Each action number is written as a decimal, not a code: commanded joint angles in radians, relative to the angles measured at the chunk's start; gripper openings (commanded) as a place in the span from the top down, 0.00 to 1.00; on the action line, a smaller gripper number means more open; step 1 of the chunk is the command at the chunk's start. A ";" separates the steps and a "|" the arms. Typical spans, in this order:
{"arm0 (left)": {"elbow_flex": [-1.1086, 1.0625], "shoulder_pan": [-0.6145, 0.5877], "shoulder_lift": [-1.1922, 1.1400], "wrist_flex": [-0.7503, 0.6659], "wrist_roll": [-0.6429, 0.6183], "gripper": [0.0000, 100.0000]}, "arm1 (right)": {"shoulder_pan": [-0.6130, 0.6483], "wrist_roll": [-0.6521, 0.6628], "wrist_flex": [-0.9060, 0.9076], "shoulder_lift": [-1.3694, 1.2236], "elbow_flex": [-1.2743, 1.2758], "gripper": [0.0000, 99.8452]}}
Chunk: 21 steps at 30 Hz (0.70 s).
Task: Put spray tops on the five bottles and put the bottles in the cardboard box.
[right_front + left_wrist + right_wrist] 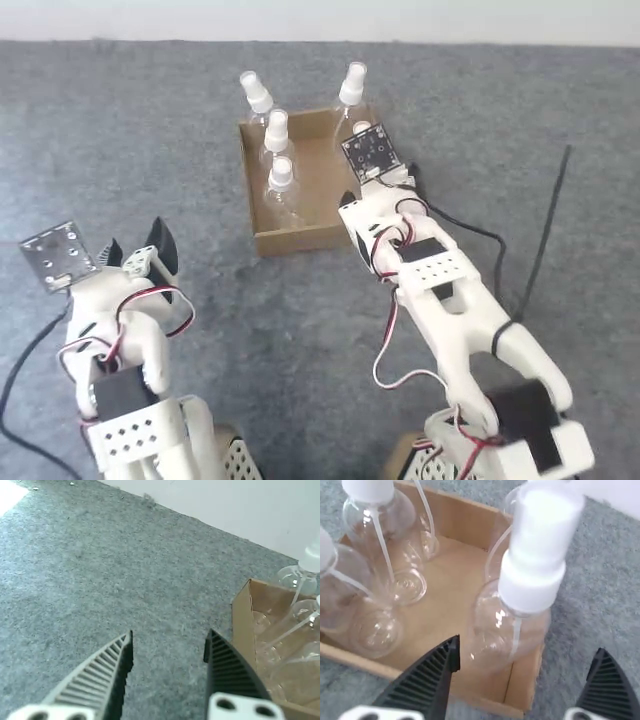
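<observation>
Box (300, 240) (brown cardboard, open top) sits on grey pile carpet (500, 100). Clear round-bodied bottles (282, 195) w/ white spray tops (275, 125) stand upright in it. Rear two are at far wall; inside or behind, cannot tell. R gripper (525, 650): above box's right edge, ribbed black jaws spread wide, straddling one bottle w/o touching. L gripper (170, 639): approx. half open, empty, over carpet left of box.
</observation>
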<state>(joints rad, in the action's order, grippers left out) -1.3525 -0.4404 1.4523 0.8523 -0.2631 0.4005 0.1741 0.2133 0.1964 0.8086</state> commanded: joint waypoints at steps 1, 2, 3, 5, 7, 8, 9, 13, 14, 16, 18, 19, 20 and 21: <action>0.008 -0.005 0.015 -0.029 -0.009 0.78 | -0.005 -0.012 0.076 0.124 -0.071 0.66; 0.008 -0.005 0.015 -0.029 -0.009 0.78 | -0.005 -0.012 0.094 0.134 -0.071 0.66; 0.008 -0.005 0.015 -0.029 -0.009 0.78 | -0.005 -0.012 0.111 0.147 -0.071 0.66; 0.008 -0.005 0.015 -0.029 -0.009 0.78 | -0.005 -0.012 0.148 0.173 -0.071 0.66; 0.008 -0.003 0.015 -0.029 -0.009 0.78 | -0.005 -0.012 0.188 0.202 -0.071 0.66; 0.008 0.000 0.015 -0.029 -0.009 0.78 | -0.005 -0.012 0.209 0.219 -0.071 0.66; 0.008 0.003 0.015 -0.029 -0.009 0.78 | -0.005 -0.012 0.231 0.237 -0.071 0.66; 0.015 0.005 0.015 -0.029 -0.014 0.78 | -0.005 -0.012 0.349 0.328 -0.071 0.66; 0.016 0.005 0.015 -0.029 -0.014 0.78 | -0.005 -0.012 0.380 0.351 -0.071 0.66; 0.016 0.006 0.015 -0.029 -0.014 0.78 | -0.005 -0.012 0.438 0.397 -0.071 0.66; 0.016 0.006 0.015 -0.029 -0.014 0.78 | -0.005 -0.012 0.487 0.437 -0.071 0.66; 0.016 0.006 0.015 -0.029 -0.014 0.78 | -0.005 -0.012 0.506 0.449 -0.071 0.66; 0.016 0.006 0.015 -0.029 -0.014 0.78 | -0.005 -0.012 0.519 0.460 -0.071 0.66; 0.016 0.006 0.015 -0.029 -0.014 0.78 | -0.005 -0.012 0.532 0.470 -0.071 0.68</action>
<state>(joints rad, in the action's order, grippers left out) -1.3525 -0.4404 1.4523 0.8523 -0.2631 0.4005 0.1741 0.6859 0.5769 0.8086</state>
